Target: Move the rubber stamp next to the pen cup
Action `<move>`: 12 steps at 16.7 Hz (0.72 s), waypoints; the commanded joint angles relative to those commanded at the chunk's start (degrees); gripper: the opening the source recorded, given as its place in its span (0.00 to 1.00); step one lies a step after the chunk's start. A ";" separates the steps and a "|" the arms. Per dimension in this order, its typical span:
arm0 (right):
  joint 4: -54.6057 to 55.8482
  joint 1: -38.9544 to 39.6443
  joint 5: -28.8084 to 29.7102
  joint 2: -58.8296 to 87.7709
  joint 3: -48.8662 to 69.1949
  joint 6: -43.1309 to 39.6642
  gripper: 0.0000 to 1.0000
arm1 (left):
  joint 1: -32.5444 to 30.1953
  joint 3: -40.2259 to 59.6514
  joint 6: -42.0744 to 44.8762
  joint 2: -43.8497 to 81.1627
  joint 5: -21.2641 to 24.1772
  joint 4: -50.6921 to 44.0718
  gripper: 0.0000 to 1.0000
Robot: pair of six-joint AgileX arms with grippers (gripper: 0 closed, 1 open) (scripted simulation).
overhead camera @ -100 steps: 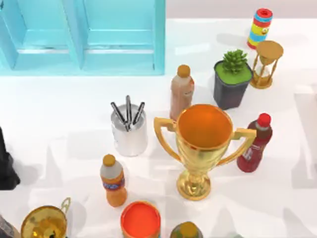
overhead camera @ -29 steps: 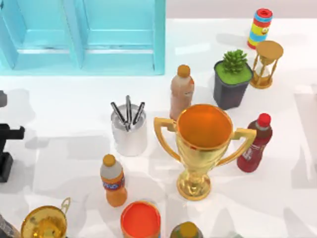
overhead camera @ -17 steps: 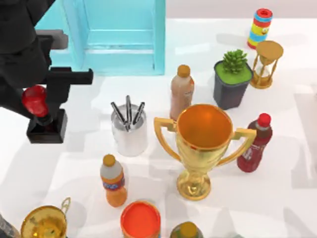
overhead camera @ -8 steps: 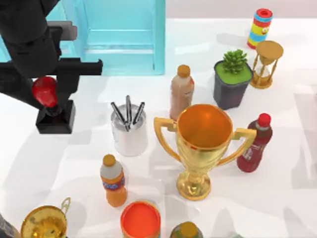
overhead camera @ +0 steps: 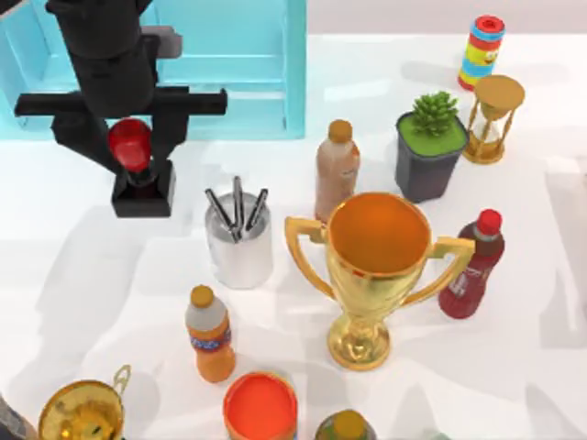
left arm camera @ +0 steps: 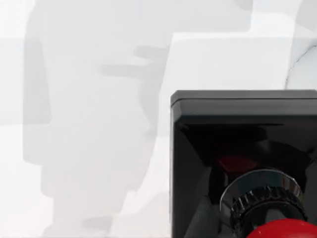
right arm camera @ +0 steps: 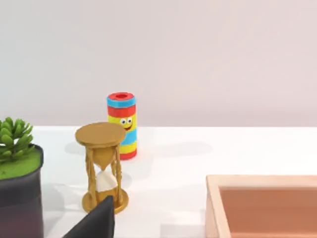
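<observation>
Top view | left gripper (overhead camera: 130,151) clamped on rubber stamp (overhead camera: 142,188), glossy red knob | shiny cylindrical pen cup (overhead camera: 239,249) near

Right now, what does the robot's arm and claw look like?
The left arm is black all over, thick and rounded. Its claw hangs from a flat black crossbar with two straight black fingers. I see no cables or markings. A dark corner shows in the right wrist view.

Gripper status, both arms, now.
Left gripper: shut on the rubber stamp, left of the pen cup.
Right gripper: cannot be told.
</observation>
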 joint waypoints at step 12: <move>0.00 0.00 0.00 0.00 0.00 0.00 1.00 | 0.04 -3.64 0.04 -0.16 0.00 3.47 0.00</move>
